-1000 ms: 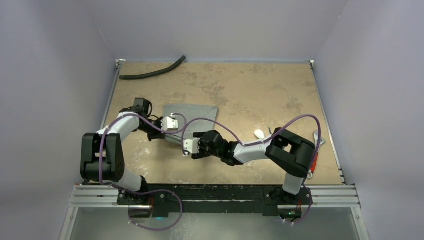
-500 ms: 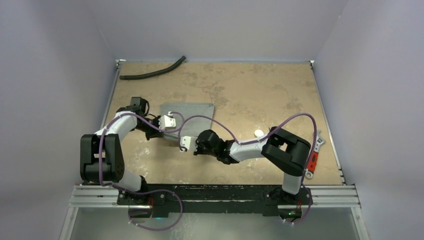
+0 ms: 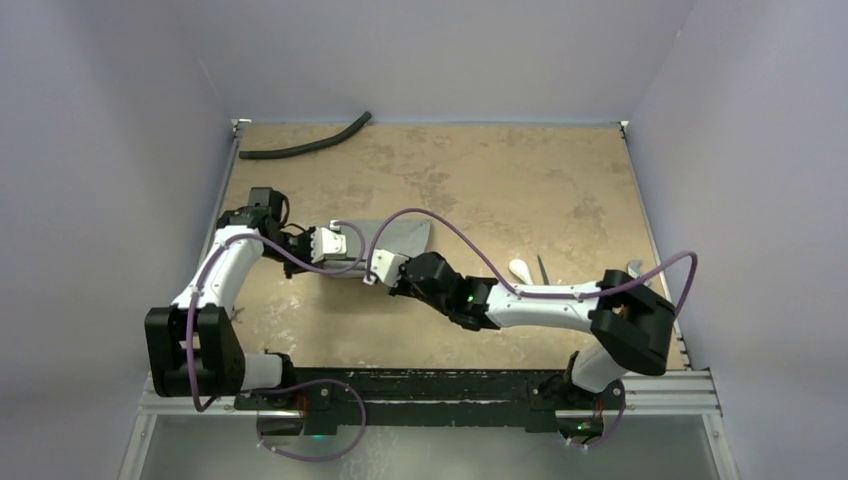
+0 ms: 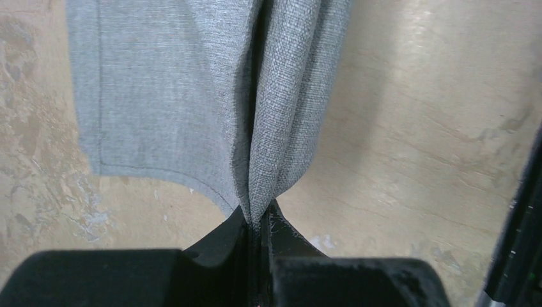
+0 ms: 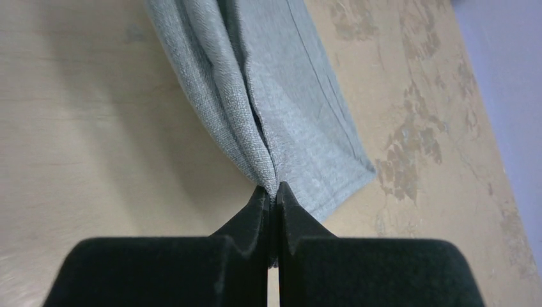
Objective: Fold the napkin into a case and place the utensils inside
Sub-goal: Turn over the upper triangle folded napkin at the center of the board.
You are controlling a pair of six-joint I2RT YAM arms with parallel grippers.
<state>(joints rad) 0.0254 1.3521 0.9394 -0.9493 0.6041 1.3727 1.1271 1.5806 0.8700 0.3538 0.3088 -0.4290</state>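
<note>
With the left tool (image 4: 259, 217) pinched shut on an edge of the napkin (image 4: 160, 96), which sits left of centre on the surface (image 3: 500, 180), and the right tool (image 5: 273, 192) clamped on it just alongside, both should carry the fold over together, level and taut, clear of the spoon (image 3: 520, 268) at right.

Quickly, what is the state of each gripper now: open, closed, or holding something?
Left gripper: closed, pinching the napkin.
Right gripper: closed, pinching the same napkin.
</note>
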